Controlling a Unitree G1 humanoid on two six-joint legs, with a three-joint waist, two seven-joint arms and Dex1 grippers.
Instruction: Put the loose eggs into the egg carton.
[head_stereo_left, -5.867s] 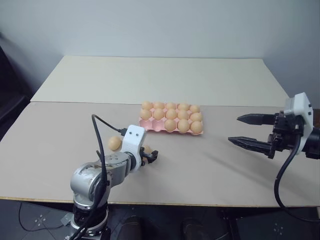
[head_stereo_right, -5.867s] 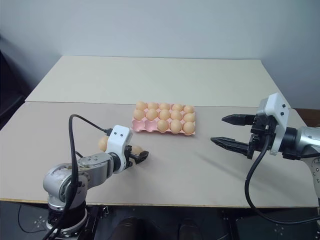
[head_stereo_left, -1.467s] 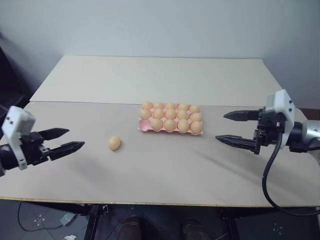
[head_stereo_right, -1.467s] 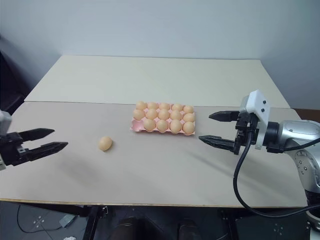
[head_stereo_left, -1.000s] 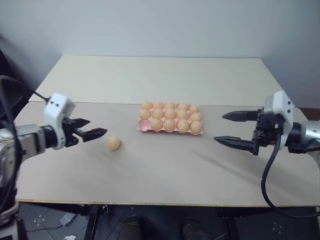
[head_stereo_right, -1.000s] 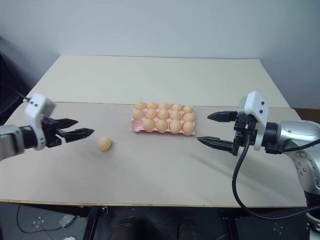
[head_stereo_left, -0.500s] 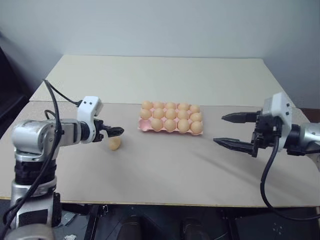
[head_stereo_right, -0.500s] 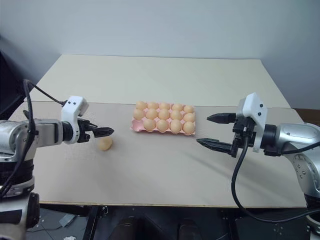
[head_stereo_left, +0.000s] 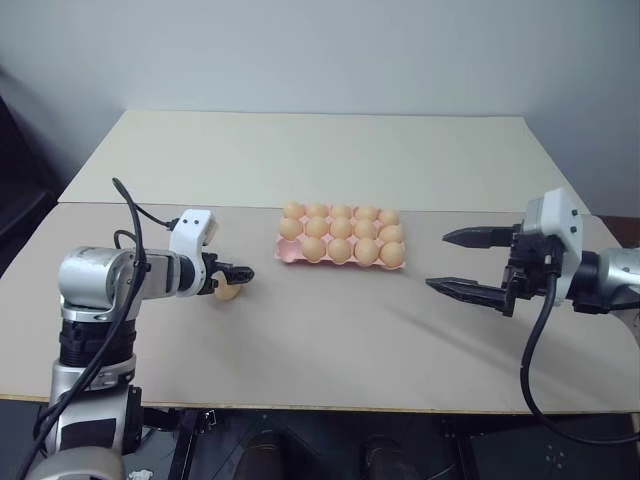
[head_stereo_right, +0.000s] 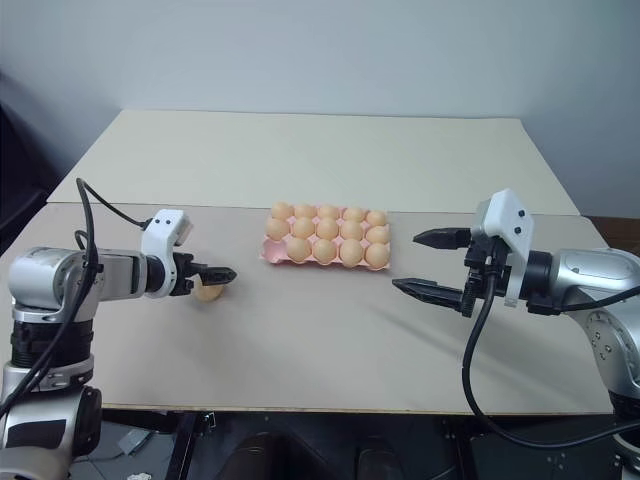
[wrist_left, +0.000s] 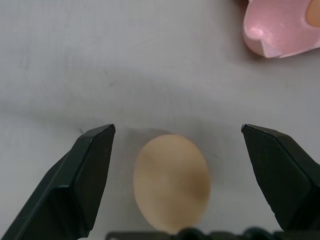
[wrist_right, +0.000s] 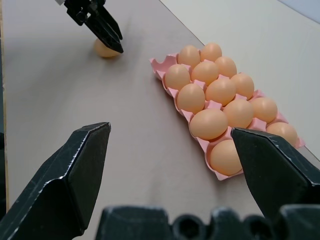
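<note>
From where I sat, the egg carton (head_stereo_left: 342, 240) was my landmark, sitting about mid-worktop (head_stereo_left: 330, 330) with the eggs packed in three rows. I counted fourteen in it from the right eye view, with one corner cup looking empty (the one at the near end on the robot's left side).

One loose egg (wrist_left: 171, 181) lay on the worktop to the left of the carton, well apart from it. The left tool (head_stereo_left: 237, 280) was right down at that egg, pointing toward the carton. In the left wrist view its two black fingers (wrist_left: 80, 182) stood wide apart on either side of the egg, not touching it, so released, nothing gripped. A pink corner of the carton peeked in at the edge of that same view.

The right tool (head_stereo_right: 428, 262) hung off to the right of the carton, above the worktop and clear of it, aimed back toward the carton. Its fingers were spread wide too and held nothing. Through the right wrist camera I could see most of the carton between them, plus the left tool over the loose egg on the far side of the carton.
</note>
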